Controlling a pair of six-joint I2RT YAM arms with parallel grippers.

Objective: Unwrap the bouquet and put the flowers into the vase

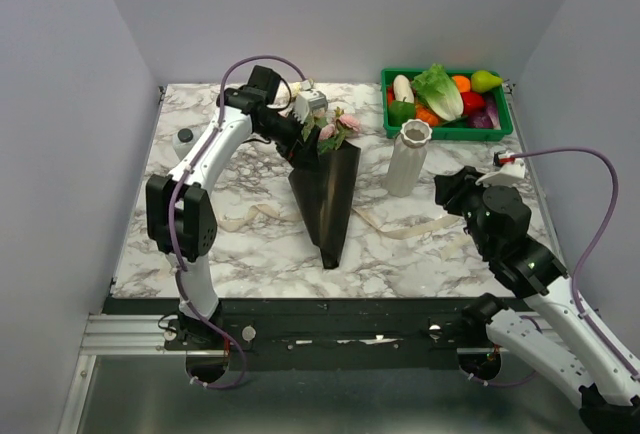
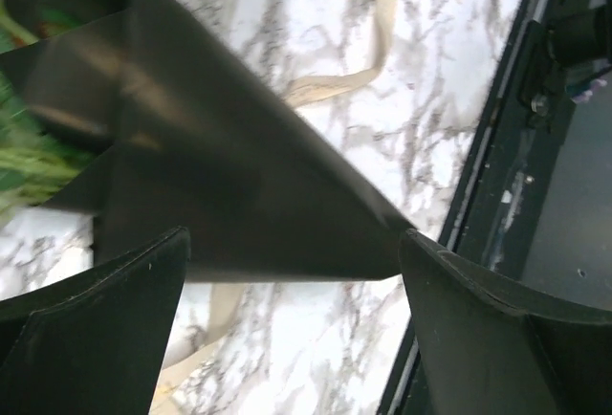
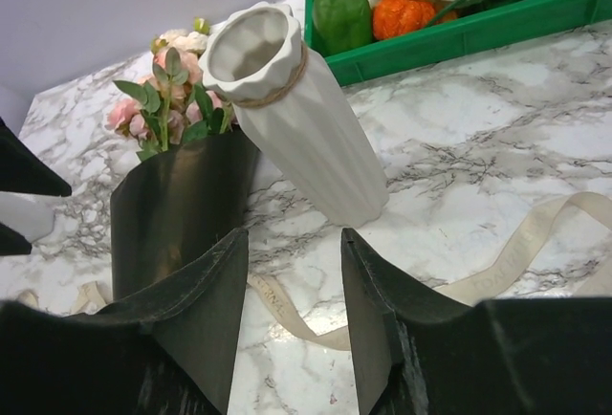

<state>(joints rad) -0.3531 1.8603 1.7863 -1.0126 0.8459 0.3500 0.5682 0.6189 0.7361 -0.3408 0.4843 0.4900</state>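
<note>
Unwrapping the dark paper-coned rose bouquet (image 1: 328,194), cream ribbon (image 1: 400,226) already off, left tool (image 2: 295,238) and right tool (image 3: 295,235) spread empty, next probably needing a pinch on the paper edge.

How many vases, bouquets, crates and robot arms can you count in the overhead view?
Vase: 1
Bouquet: 1
Crate: 1
Arms: 2, left arm and right arm
Total: 5
</note>
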